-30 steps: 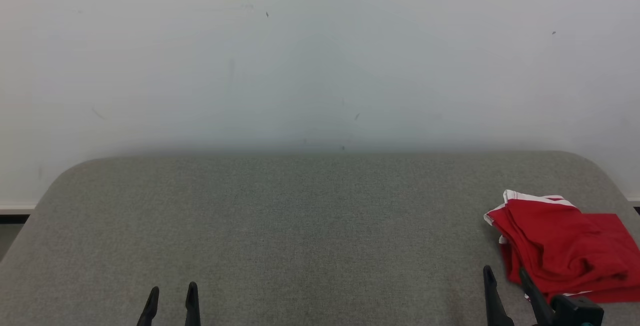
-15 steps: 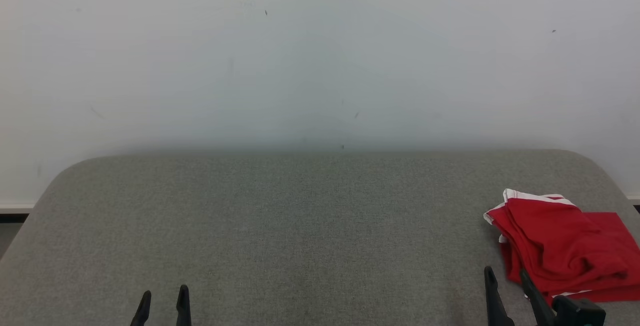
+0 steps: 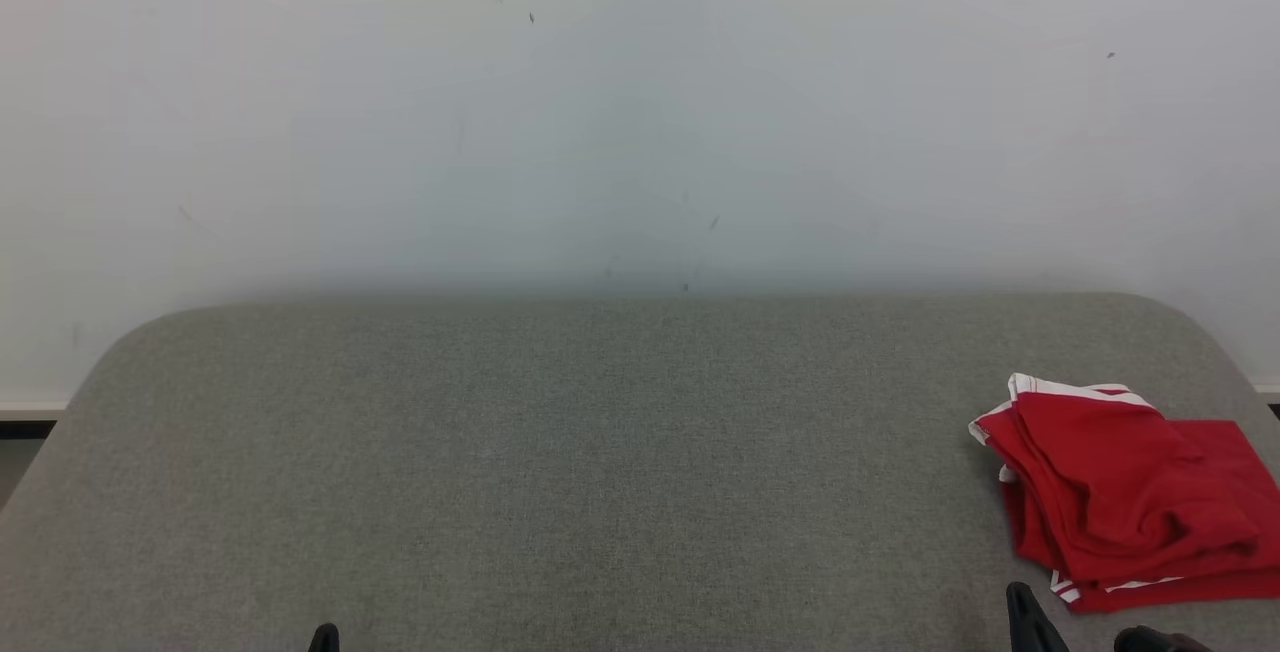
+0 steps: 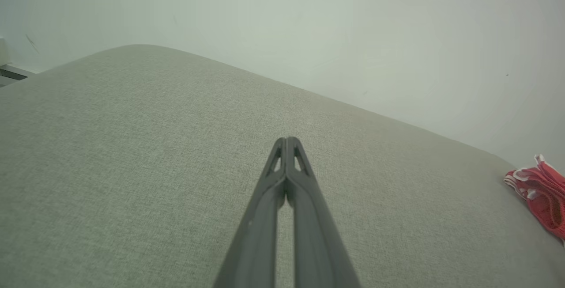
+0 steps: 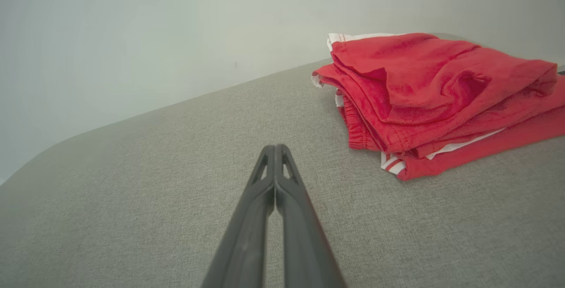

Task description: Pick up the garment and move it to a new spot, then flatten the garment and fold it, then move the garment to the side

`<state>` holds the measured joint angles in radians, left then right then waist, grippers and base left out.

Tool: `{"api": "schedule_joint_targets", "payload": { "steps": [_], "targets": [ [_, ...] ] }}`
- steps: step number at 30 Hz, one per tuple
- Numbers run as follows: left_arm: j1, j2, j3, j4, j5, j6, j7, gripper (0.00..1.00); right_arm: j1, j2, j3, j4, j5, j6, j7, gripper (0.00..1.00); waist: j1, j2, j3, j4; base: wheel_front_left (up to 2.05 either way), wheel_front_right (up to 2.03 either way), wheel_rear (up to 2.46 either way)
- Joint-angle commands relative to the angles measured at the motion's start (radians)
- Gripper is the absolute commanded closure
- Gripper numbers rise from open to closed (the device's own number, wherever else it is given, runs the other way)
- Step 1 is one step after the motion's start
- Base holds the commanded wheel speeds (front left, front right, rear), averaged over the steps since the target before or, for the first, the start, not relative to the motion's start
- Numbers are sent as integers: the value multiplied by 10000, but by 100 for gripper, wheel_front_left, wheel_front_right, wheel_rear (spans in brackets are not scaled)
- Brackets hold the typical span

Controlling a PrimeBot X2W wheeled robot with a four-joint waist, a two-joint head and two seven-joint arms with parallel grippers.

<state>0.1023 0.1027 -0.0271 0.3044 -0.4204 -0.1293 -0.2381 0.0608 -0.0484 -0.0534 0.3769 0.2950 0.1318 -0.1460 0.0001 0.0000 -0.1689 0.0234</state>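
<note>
The garment (image 3: pixel 1130 492) is a red piece with white stripes, lying folded in a loose stack at the right end of the grey table (image 3: pixel 600 452). It also appears as the garment (image 5: pixel 432 98) in the right wrist view and as the garment (image 4: pixel 540 193) at the right edge of the left wrist view. My right gripper (image 5: pixel 275 149) is shut with nothing in it, hovering over bare table to the left of the stack, its tip (image 3: pixel 1020 597) low at the right in the head view. My left gripper (image 4: pixel 287 140) is shut and empty above the table, its tip (image 3: pixel 323 635) just peeking in.
A plain pale wall (image 3: pixel 640 112) stands right behind the table's rounded far edge. A strip of baseboard (image 3: pixel 30 414) and dark floor show at the far left. The table's right edge runs close beside the garment.
Both grippers have closed from open and have pulled back toward the bottom edge of the head view. The garment lies as before.
</note>
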Motion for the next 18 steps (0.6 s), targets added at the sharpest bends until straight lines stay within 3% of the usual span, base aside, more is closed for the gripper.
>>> {"api": "schedule_joint_targets", "payload": {
  "steps": [1,18],
  "targets": [
    [-343,16,74,-137,-529,-1,130,100,-296,-14,-106,-226,598,-1,109,100,0,0,32,-5,0,0,0],
    [-904,-106,179,-132,-3131,-5,882,100,-389,-17,-320,-744,3480,-4,596,100,-1,0,274,-38,0,0,0]
  ]
}}
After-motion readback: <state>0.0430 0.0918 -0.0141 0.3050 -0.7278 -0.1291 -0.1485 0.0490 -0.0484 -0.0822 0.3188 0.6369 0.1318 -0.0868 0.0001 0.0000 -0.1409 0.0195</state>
